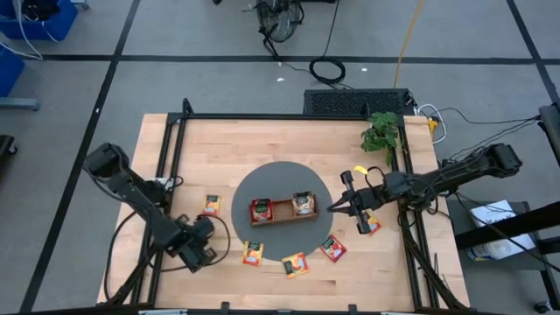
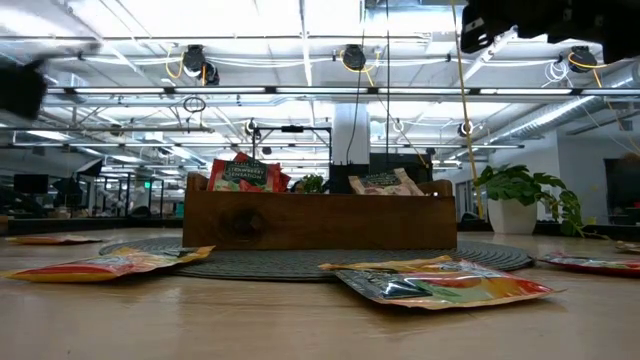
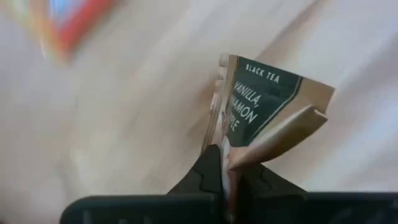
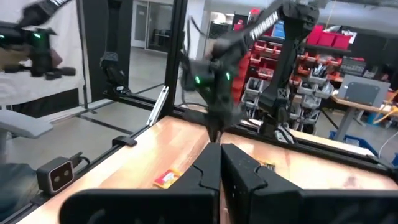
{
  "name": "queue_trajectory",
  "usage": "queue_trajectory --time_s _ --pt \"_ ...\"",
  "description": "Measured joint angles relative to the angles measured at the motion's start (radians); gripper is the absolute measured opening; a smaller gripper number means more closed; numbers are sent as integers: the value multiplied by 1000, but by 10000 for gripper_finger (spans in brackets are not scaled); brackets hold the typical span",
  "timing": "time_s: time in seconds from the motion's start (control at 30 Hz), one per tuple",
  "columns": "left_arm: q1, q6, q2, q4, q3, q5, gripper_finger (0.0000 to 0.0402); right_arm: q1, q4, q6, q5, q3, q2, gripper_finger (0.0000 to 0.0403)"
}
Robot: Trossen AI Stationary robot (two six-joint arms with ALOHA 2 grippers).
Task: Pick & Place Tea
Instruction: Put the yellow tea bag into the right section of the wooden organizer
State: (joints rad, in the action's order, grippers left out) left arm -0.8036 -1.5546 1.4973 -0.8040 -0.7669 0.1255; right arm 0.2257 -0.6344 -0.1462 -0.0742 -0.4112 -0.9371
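Observation:
My left gripper (image 1: 203, 245) is at the front left of the table, shut on a tea packet (image 3: 264, 109). The packet is whitish with a dark green label reading black tea, and its lower edge is pinched between the fingers (image 3: 208, 171). More tea packets lie flat on the wood (image 1: 211, 205) (image 1: 253, 254) (image 1: 295, 264) (image 1: 333, 249) (image 1: 372, 226). A red packet (image 1: 261, 210) and a whitish one (image 1: 304, 204) stand in the wooden tray (image 1: 282, 219). My right gripper (image 1: 334, 208) hovers just right of the tray, shut and empty (image 4: 221, 158).
The tray sits on a round grey mat (image 1: 254, 188) in the middle of the table. A small potted plant (image 1: 381, 136) stands at the back right. Black frame rails (image 1: 171, 149) run along the table's sides.

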Motion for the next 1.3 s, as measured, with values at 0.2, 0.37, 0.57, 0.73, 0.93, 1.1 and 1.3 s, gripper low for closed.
queue_trajectory --time_s 0.2,0.37,0.57,0.73,0.93,1.1,1.3 --pt "72 325 -3 -93 -187 294 10 -21 -118 37 27 0 -129 0" --pt "156 626 -4 -51 -292 503 10 -30 -172 46 24 -40 -251 1" --pt "262 929 20 39 -322 612 10 -30 -51 25 21 -168 -420 63" --pt "326 1087 75 88 -322 665 10 -39 -67 102 20 -245 -519 146" --pt "366 1342 155 162 -323 926 10 -137 -177 368 -55 -284 -577 189" --pt "385 1641 217 288 -324 1160 10 -240 -244 571 -185 -299 -601 189" --pt "404 2045 260 515 -323 1424 10 -301 -268 668 -246 -298 -601 180"
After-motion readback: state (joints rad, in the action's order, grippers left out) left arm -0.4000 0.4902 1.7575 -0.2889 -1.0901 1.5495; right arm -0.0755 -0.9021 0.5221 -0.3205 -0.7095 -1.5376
